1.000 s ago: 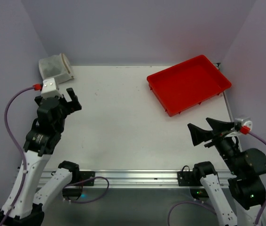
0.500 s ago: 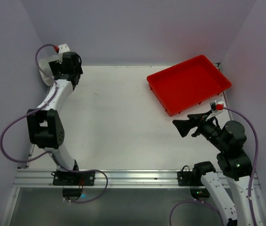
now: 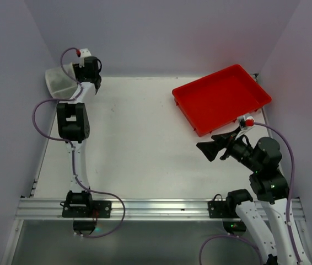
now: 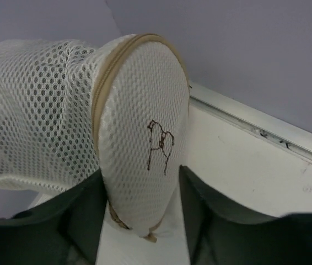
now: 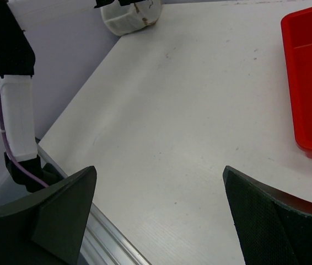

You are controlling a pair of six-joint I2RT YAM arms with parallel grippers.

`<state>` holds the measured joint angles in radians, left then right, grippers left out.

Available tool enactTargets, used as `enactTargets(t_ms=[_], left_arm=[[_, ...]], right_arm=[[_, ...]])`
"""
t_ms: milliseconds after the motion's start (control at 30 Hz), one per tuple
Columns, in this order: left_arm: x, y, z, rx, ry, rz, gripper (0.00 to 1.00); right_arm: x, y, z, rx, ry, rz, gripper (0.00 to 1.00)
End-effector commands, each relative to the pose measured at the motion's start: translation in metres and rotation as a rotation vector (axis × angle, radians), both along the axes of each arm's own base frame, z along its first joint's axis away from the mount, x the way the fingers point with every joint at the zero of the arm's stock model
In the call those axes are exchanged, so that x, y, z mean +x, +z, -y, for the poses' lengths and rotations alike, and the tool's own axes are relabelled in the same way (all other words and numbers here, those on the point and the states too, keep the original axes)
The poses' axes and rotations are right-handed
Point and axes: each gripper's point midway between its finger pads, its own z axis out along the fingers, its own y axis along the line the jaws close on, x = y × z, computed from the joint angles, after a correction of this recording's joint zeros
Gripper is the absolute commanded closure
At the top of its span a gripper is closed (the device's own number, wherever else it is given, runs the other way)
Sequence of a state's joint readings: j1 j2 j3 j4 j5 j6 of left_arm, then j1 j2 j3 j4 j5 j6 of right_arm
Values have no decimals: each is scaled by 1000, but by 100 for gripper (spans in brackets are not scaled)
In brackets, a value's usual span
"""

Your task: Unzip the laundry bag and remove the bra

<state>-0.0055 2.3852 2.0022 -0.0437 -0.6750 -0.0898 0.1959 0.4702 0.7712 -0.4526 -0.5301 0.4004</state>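
Laundry bag (image 4: 139, 160) sits inside the left pincer (image 4: 141, 210)
Jaws apart astride its marked round end; right pincer (image 5: 160, 179) likewise apart, well away.

No legible text, number, label or brand is found in any view. The only sign is a small brown stitched mark (image 4: 160, 146) on the round mesh end of the laundry bag (image 4: 46, 110). Its outline cannot be read as letters or digits.
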Motion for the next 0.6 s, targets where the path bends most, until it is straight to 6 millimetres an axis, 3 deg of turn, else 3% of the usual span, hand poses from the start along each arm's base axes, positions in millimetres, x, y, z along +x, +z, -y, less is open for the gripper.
enactTargets(t_ms=[0, 33, 67, 133, 167, 233, 267, 300, 333, 367, 400, 433, 467, 500, 533, 567], left_arm=[[19, 29, -33, 36, 44, 108, 49], [19, 28, -35, 38, 48, 102, 57], [17, 31, -35, 38, 46, 104, 78], [11, 22, -23, 4, -3, 75, 95], [5, 47, -18, -26, -14, 119, 100], [-9, 42, 5, -99, -84, 76, 100], [-22, 67, 15, -152, -93, 101, 100], [-30, 73, 23, -182, -109, 101, 100], [-42, 64, 55, -219, -169, 64, 100], [-59, 97, 68, -285, -174, 127, 100], [-69, 102, 93, -353, -238, 138, 100], [-92, 78, 104, -415, -238, 97, 100], [-108, 120, 119, -511, -263, 231, 100], [-122, 119, 143, -568, -320, 235, 100], [-145, 93, 159, -628, -335, 186, 100], [-161, 120, 173, -699, -367, 264, 100]], right_arm=[[-2, 2, -6, 24, 38, 9, 1], [-2, 0, -6, 23, 41, 5, 1], [-2, 0, -6, 20, 40, 6, 1], [1, -4, -6, 18, 31, 3, 1], [2, -4, -5, 17, 30, 7, 1], [1, -3, -9, 24, 58, 17, 1], [0, -3, -11, 28, 73, 20, 1], [2, -3, -13, 33, 82, 29, 1], [2, -3, -14, 37, 90, 34, 1], [0, -2, -17, 41, 108, 43, 1], [2, -1, -17, 45, 105, 53, 1], [2, -1, -20, 47, 108, 51, 1], [6, 2, -19, 47, 85, 56, 1], [7, 11, -20, 58, 81, 77, 1], [4, 14, -27, 65, 100, 76, 2], [8, 14, -30, 65, 97, 66, 3]])
